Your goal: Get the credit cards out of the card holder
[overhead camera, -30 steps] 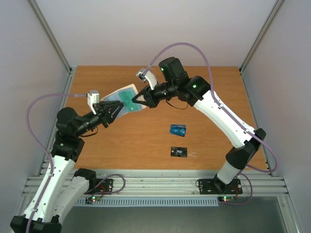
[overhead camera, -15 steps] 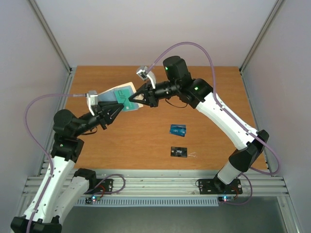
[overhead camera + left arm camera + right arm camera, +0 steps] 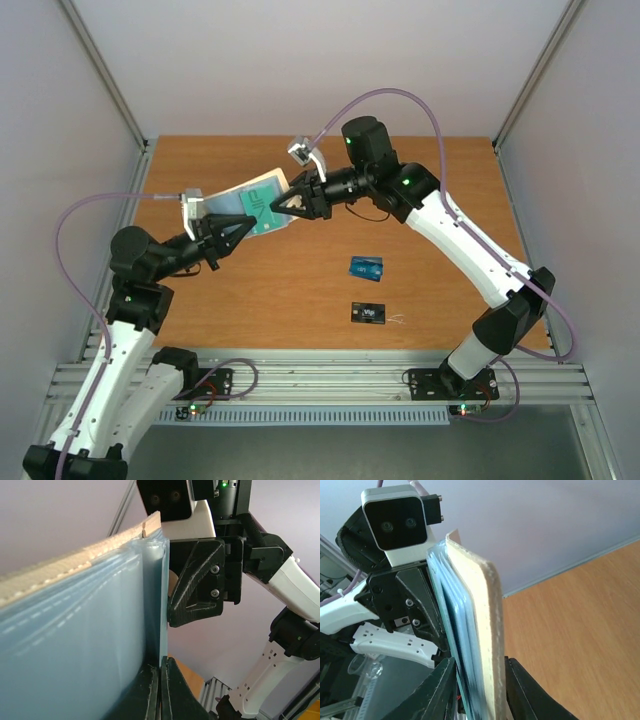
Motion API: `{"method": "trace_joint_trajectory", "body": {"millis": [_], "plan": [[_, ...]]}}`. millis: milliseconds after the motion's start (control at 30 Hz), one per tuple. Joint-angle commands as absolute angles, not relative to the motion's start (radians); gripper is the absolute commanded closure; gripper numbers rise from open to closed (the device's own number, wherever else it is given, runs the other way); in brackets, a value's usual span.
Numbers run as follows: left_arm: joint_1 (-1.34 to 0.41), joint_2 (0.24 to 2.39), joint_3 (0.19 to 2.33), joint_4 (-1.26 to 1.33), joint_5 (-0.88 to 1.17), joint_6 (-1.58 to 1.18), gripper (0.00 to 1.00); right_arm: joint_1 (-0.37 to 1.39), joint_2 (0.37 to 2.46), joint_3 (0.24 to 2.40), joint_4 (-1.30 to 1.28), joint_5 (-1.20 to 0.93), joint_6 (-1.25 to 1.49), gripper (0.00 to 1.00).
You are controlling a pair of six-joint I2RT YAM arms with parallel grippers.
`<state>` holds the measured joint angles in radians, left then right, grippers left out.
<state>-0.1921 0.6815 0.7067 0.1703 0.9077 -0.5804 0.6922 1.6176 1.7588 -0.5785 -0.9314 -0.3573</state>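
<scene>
Shifted slightly right, the flat, beige-rimmed blue card holder (image 3: pixel 236 199) is clenched edgewise by left pincer (image 3: pixel 240 224) and right pincer (image 3: pixel 275 207).

Bright, diffuse light leaves faint shadows on the orange-brown wooden surface (image 3: pixel 300 290). Close up, the pale grey-blue bifold card holder (image 3: pixel 75 640) blurs toward 8 o'clock.

Top view: the card holder (image 3: pixel 248 198) has its opposite ends covered by the tips of the left gripper (image 3: pixel 238 222) and right gripper (image 3: pixel 277 206). The teal card (image 3: pixel 260 207) shows only partly; probably in a pocket, depth unclear. Left wrist: card holder cut off by the left edge, pockets blurred. Right wrist: its lower end is hidden between the fingers (image 3: pixel 445 690), off-frame. Black card (image 3: pixel 368 313), right of the card holder: marks too small to read.
</scene>
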Motion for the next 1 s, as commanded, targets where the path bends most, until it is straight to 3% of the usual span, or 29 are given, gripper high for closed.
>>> {"method": "trace_joint_trajectory", "body": {"millis": [0, 167, 233, 333, 667, 833, 967], "plan": [[-0.198, 0.670, 0.706, 0.252, 0.942, -0.590, 1.00, 0.682, 1.580, 1.744, -0.568, -0.959, -0.365, 0.76], [-0.196, 0.669, 0.707, 0.253, 0.953, -0.592, 1.00, 0.658, 1.570, 1.739, -0.572, -1.008, -0.366, 0.96], [-0.195, 0.668, 0.706, 0.266, 0.962, -0.595, 0.98, 0.654, 1.567, 1.741, -0.577, -1.025, -0.371, 0.99], [-0.193, 0.669, 0.704, 0.284, 0.965, -0.608, 0.91, 0.653, 1.568, 1.747, -0.581, -1.047, -0.376, 0.99], [-0.192, 0.681, 0.712, 0.283, 0.957, -0.616, 1.00, 0.653, 1.565, 1.753, -0.580, -1.049, -0.373, 0.96], [-0.190, 0.671, 0.715, 0.231, 0.905, -0.607, 1.00, 0.641, 1.551, 1.749, -0.602, -1.033, -0.394, 0.81], [-0.186, 0.668, 0.716, 0.218, 0.886, -0.608, 1.00, 0.621, 1.543, 1.742, -0.620, -1.046, -0.393, 0.86]]}}
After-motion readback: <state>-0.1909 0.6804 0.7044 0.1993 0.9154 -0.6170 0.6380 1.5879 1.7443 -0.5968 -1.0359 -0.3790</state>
